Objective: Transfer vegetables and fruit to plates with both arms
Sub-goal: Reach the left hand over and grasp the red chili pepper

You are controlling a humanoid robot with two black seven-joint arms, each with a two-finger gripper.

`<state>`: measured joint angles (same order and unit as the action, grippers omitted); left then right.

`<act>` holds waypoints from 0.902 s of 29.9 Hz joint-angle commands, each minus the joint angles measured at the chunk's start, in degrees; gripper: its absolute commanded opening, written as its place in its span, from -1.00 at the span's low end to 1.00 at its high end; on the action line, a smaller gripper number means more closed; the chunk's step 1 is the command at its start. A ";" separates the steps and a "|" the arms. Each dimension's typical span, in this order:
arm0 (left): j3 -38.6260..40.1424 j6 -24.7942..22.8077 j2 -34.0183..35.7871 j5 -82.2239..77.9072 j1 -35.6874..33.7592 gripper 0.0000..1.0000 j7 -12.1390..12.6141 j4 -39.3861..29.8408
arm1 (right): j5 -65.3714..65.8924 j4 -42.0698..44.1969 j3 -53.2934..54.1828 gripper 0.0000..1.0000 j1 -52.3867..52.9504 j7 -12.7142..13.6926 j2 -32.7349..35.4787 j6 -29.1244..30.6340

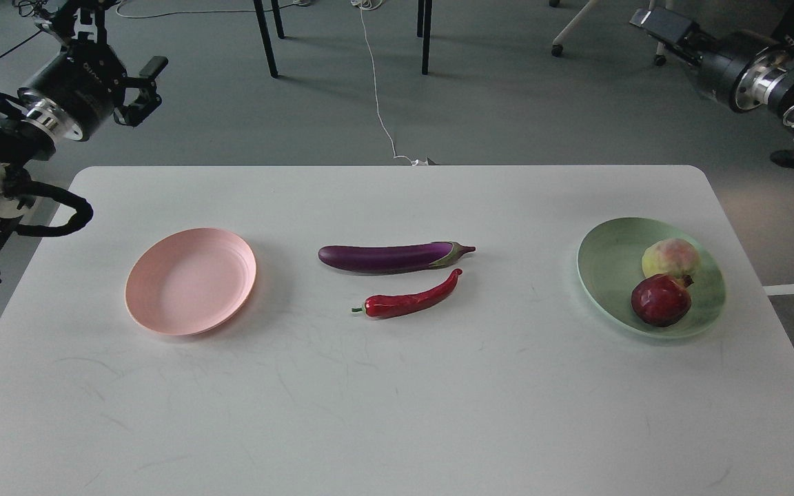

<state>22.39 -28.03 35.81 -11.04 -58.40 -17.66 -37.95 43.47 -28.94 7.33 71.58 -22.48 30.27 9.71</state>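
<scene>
Produce and plates lay on a white tabletop (397,413), with both arms drawn back off it.

Nearest lay one red chili (412,300), and just behind it one purple eggplant (391,256), both mid-tabletop on bare surface, close together but apart. One pink plate (191,281) sat to the left; one mint green plate (650,277) to the right held two fruits, a dark red pomegranate (661,299) in front, touching a pale yellow-green fruit (671,259) behind. Farther back, the left pincer (143,89) hung beyond the tabletop's corner, its fingers apart and gripping nothing; the right pincer (659,24) was open as well.
</scene>
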 commanded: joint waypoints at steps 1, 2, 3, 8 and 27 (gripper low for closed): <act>-2.00 0.03 1.45 -6.97 -1.98 0.96 0.08 -4.66 | -4.77 -0.16 9.44 0.96 -2.84 -0.02 -0.13 -0.13; -2.17 0.03 1.80 -8.37 -2.07 0.96 0.17 -6.85 | -8.54 -0.15 11.81 0.96 -3.89 -0.02 -0.13 -0.13; -2.26 0.03 1.89 -9.69 -2.16 0.96 0.17 -8.78 | -12.14 -0.15 13.48 0.96 -4.77 -0.02 -0.39 -0.13; -2.17 0.03 2.33 -24.78 -1.81 0.96 0.00 -20.30 | -31.48 0.28 19.91 0.96 -6.36 -0.02 -3.11 -0.31; -3.04 0.03 -6.97 -83.94 -1.55 0.96 6.32 -41.68 | -53.48 -0.15 46.90 0.96 -32.19 0.15 -3.20 18.29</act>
<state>20.19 -28.00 32.66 -84.47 -60.27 -11.37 -79.53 -8.50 -28.84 52.28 42.43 -22.33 27.15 27.81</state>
